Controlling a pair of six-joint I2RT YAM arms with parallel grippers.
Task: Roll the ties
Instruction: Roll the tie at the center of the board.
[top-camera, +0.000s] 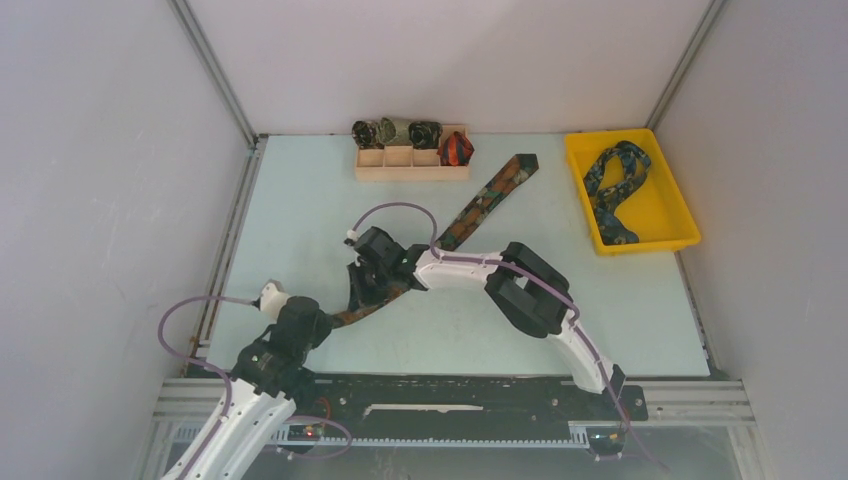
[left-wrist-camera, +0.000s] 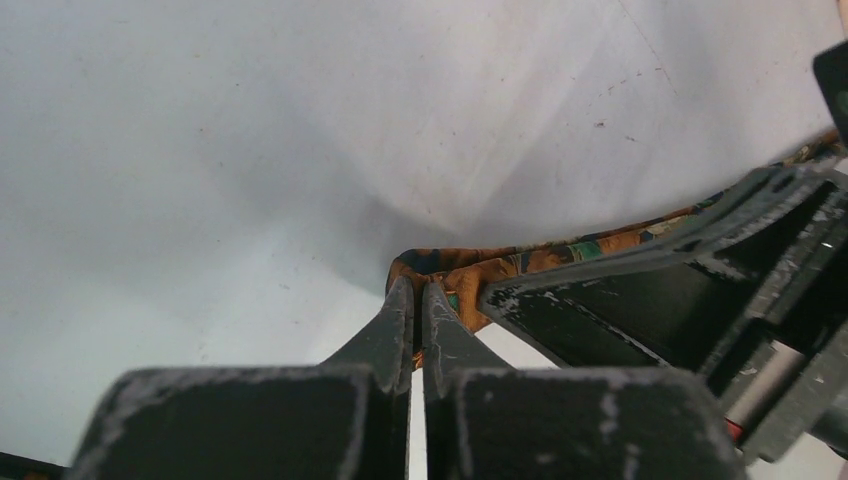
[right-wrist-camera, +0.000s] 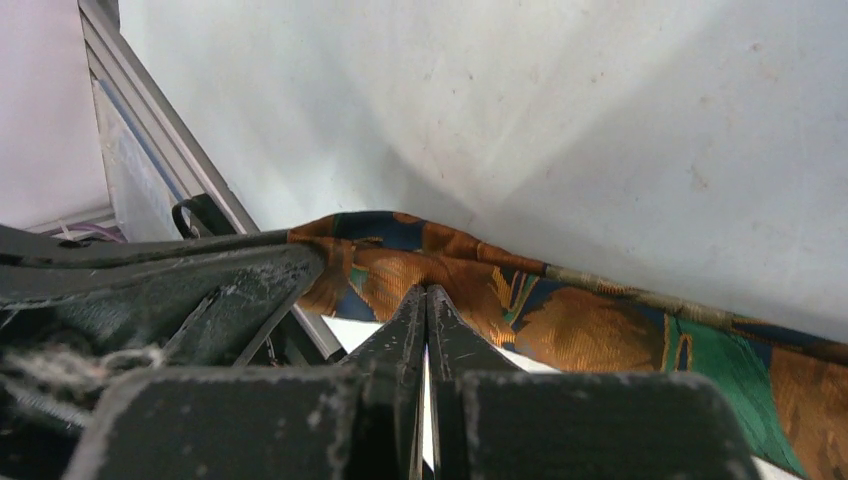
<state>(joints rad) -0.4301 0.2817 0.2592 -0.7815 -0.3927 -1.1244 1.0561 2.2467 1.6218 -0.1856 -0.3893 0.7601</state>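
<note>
A brown-orange-green tie (top-camera: 490, 195) lies diagonally across the table, its wide end toward the back right. My left gripper (top-camera: 335, 318) is shut on the tie's narrow near end; in the left wrist view its jaws (left-wrist-camera: 418, 292) pinch the fabric (left-wrist-camera: 520, 262). Just beyond it, my right gripper (top-camera: 362, 290) is shut on the same tie, and the right wrist view shows its fingertips (right-wrist-camera: 427, 293) closed on the cloth's edge (right-wrist-camera: 600, 330). The two grippers stand close together. A navy and teal tie (top-camera: 615, 185) lies loose in a yellow tray (top-camera: 680, 225).
A wooden divided box (top-camera: 410, 172) at the back holds three dark rolled ties (top-camera: 397, 131) and a red-orange and black one (top-camera: 456, 150). Metal frame rails (top-camera: 225, 260) border the table on both sides. Purple cables (top-camera: 180, 320) loop off both arms.
</note>
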